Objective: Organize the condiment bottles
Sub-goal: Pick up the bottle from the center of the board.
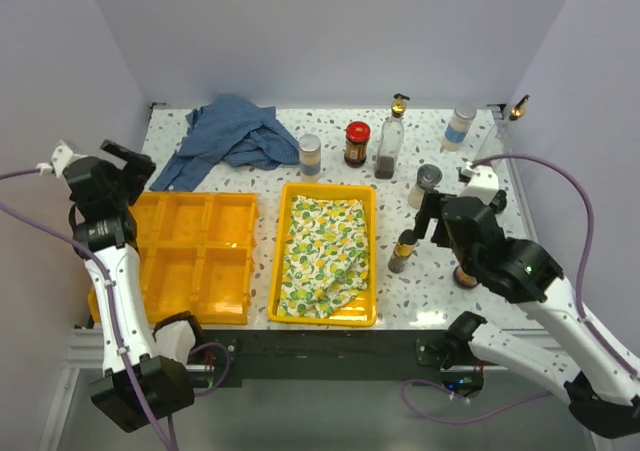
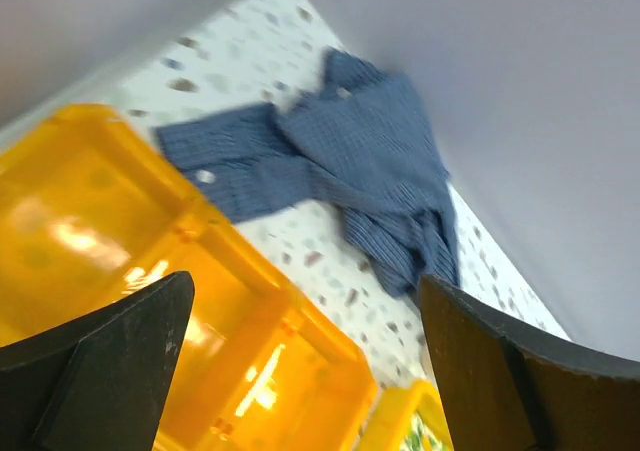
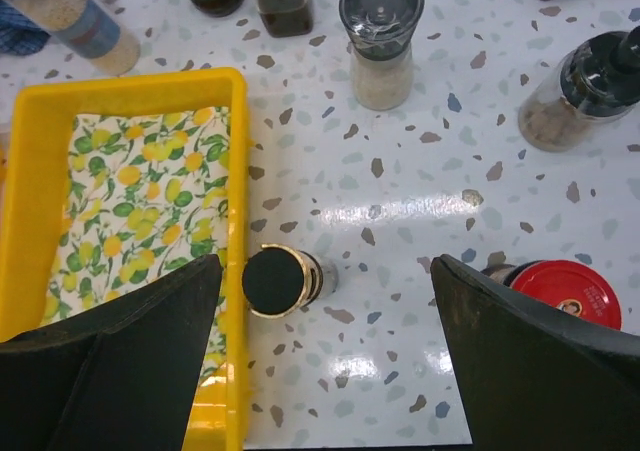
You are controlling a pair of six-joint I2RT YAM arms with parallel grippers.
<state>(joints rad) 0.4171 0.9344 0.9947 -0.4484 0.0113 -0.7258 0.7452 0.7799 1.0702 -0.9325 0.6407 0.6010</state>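
The right jaws stand wide apart and hold nothing, hanging above a small glass bottle with a black cap ringed in gold (image 3: 278,280). The spread looks chosen to drop a finger down either side of it, so this reads as the approach to a pick. That bottle stands upright on the speckled white surface (image 3: 400,201), just beside the right wall of the yellow plastic tray lined with a lemon-print cloth (image 3: 238,171). It sits off-centre in the gap, nearer the finger on the tray side. The left jaws are equally wide and empty, held above the far left corner of the yellow divided tray (image 1: 195,256), whose bare compartments are likely the bottles' destination. The other condiment bottles are scattered along the far and right side: a grey-capped shaker with a blue label (image 1: 310,156), a red-lidded dark sauce jar (image 1: 357,143), a tall clear bottle with a gold pourer (image 1: 390,136), a white bottle with a blue label (image 1: 460,128) and a dark-topped grinder (image 1: 427,184). Room is tight. The tray wall leaves one finger only a narrow slot, and a second red-lidded jar (image 3: 565,293) stands near the other, partly under the right arm (image 1: 520,271). Straight up looks free, but any path to the divided tray crosses the lined one. A crumpled blue cloth (image 1: 230,136) lies just beyond the divided tray.
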